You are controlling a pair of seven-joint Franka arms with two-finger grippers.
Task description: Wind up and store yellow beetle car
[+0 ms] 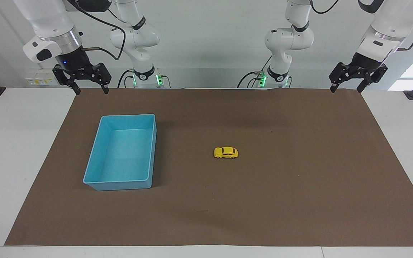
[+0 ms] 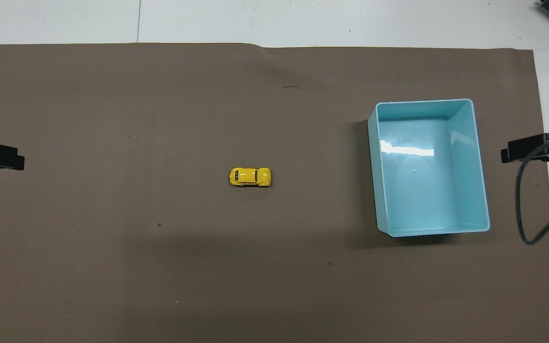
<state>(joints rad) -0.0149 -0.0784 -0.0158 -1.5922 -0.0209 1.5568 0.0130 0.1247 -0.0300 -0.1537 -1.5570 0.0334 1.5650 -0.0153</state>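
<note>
No brand, label or legible writing shows on any item.

Taking the facing view from its left edge across: the right claw (image 1: 91, 89) hangs in the air over the mat's corner at the robots' edge, at the right arm's end of the surface. Its two fingertips stand apart, released, with nothing between them. That arm waits.

Next comes the blue tray (image 1: 91, 162), an open rectangular bin resting on the brown mat (image 1: 299, 200). It sits toward the right arm's end, its long sides running away from the robots. Its inside holds nothing. A strip of bare mat lies between the tray and the mat's edge on that end.

The yellow beetle car (image 1: 226, 152) stands on its wheels near the middle of the mat, well apart from the tray, turned sideways to the robots. Open mat surrounds it on every side; nothing touches it.

From the car onward toward the left arm's end, the mat is bare up to its border, and white surface (image 1: 407, 150) shows past it.

Last, the left claw (image 1: 346, 89) hangs over the mat's corner at the robots' edge, fingertips spread, released and holding nothing. That arm waits too.
</note>
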